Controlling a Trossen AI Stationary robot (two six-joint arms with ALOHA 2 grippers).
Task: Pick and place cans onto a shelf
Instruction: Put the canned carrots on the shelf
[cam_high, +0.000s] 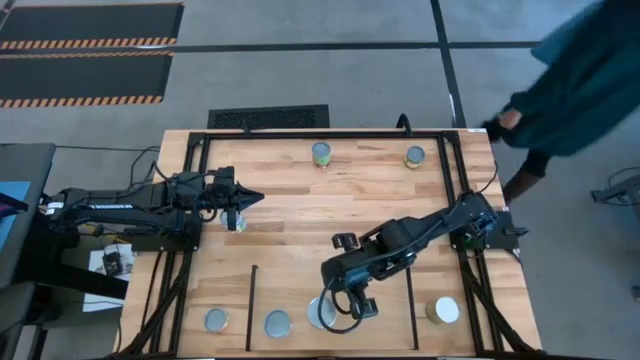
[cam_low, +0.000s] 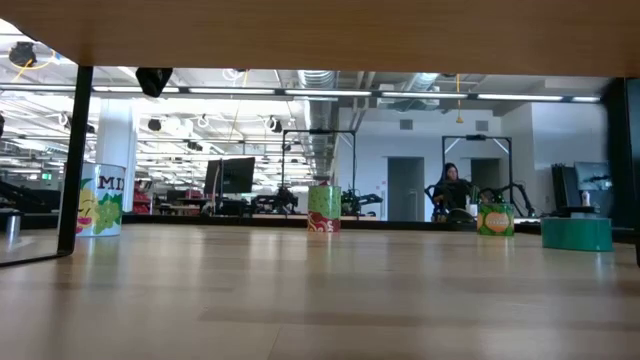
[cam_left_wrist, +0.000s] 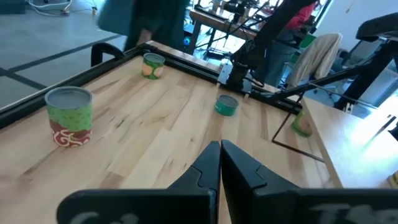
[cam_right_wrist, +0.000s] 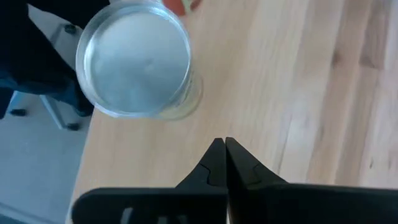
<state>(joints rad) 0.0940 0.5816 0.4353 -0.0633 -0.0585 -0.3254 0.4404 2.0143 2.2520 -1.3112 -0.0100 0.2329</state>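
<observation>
Several cans stand upright on the wood table. Two stand at the far edge (cam_high: 321, 153) (cam_high: 414, 156), and one (cam_high: 237, 221) just below my left gripper (cam_high: 250, 197). That gripper is shut and empty, pointing toward the table's right; it also shows in the left wrist view (cam_left_wrist: 220, 152). The shelf (cam_high: 380, 335), between two thin black bars at the near edge, holds two silver-topped cans (cam_high: 277, 324) (cam_high: 320, 313). My right gripper (cam_high: 352, 310) is shut and empty, pointing down beside the second of these, which shows in the right wrist view (cam_right_wrist: 134, 59). Two more cans stand outside the bars (cam_high: 216, 320) (cam_high: 442, 311).
A black metal frame (cam_high: 300, 132) runs around the table. A low, wide green can (cam_left_wrist: 226, 104) stands near the right arm's base. A person in dark teal (cam_high: 570, 80) stands beyond the table's far right corner. Bare wood lies in the table's middle (cam_high: 330, 200).
</observation>
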